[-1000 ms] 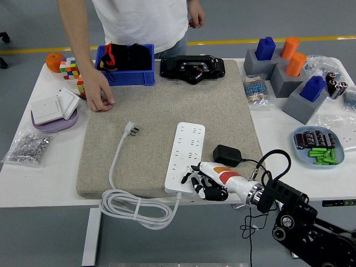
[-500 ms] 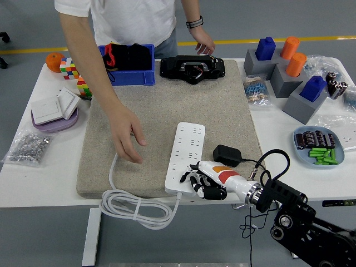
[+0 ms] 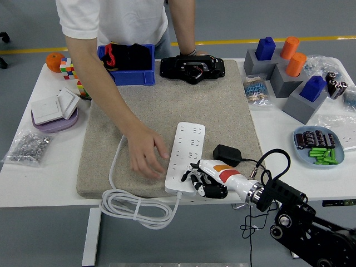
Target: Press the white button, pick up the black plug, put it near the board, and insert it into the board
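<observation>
The white power board point(image 3: 187, 150) lies lengthwise on the grey mat point(image 3: 167, 105). The black plug point(image 3: 227, 154) sits on the mat just right of it, its thin black cable running off to the right. My right hand point(image 3: 201, 182), white-backed with black fingers, rests on the board's near end with the fingers curled down and nothing held. The white button is hidden under that hand. A person's hand point(image 3: 146, 157) is just left of the board and covering the board's own white plug. My left hand is out of view.
The board's white cable point(image 3: 136, 208) coils off the table's near edge. At the back stand a blue bin point(image 3: 125, 64) and a black device point(image 3: 192, 68), which the person's other hand touches. Grey blocks point(image 3: 289, 72) and a tray point(image 3: 320, 147) are at the right.
The person's hand slid from the mat's far left down to the board's left side, covering the white plug; their other hand dropped to the black device. My right hand barely moved.
</observation>
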`<state>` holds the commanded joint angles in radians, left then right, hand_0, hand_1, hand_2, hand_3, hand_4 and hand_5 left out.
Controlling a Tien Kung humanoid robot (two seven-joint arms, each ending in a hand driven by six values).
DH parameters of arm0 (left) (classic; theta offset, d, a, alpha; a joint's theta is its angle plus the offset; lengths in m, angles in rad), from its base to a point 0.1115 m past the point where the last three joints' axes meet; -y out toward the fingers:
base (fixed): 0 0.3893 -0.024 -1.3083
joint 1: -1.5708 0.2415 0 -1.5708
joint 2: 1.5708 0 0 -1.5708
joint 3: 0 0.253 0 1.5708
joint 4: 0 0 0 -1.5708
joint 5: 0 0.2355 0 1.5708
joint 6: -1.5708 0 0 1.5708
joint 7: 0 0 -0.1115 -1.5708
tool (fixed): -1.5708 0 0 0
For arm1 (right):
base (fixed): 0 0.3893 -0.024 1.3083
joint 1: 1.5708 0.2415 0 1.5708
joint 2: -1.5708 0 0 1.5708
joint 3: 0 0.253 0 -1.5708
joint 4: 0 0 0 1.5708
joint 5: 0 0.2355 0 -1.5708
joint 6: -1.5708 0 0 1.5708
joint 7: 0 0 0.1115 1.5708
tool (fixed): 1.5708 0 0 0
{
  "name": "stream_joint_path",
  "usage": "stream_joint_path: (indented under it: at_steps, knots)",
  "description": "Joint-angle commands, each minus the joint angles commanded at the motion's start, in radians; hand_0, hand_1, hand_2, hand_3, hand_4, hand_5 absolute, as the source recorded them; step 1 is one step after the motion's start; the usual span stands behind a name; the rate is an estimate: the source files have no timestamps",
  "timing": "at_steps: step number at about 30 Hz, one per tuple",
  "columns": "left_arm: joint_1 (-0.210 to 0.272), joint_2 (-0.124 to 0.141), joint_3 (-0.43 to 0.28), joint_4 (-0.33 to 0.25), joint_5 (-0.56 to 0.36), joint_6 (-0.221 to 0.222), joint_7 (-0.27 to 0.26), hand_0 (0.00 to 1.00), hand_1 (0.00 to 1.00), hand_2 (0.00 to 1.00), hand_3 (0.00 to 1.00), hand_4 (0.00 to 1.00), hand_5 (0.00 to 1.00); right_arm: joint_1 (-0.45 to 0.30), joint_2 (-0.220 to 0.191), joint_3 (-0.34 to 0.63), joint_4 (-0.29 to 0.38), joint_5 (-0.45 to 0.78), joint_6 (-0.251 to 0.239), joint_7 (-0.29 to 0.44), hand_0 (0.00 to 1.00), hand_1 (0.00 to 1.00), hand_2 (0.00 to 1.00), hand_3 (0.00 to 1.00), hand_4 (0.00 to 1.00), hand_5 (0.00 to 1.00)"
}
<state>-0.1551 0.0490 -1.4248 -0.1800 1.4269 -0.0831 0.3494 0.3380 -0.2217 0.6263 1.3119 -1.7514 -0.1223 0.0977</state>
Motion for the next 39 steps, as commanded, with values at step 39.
stream_joint_path:
  at_steps: [39]
  knots:
    - [0.002, -0.001, -0.006, 0.000, 0.005, 0.000, 0.000, 0.773, 0.709, 0.663, 0.734, 0.646, 0.543, 0.036, -0.006, -0.050, -0.083, -0.074, -0.035, 0.060, 0.002, 0.002, 0.042, 0.538, 0.250, 0.002]
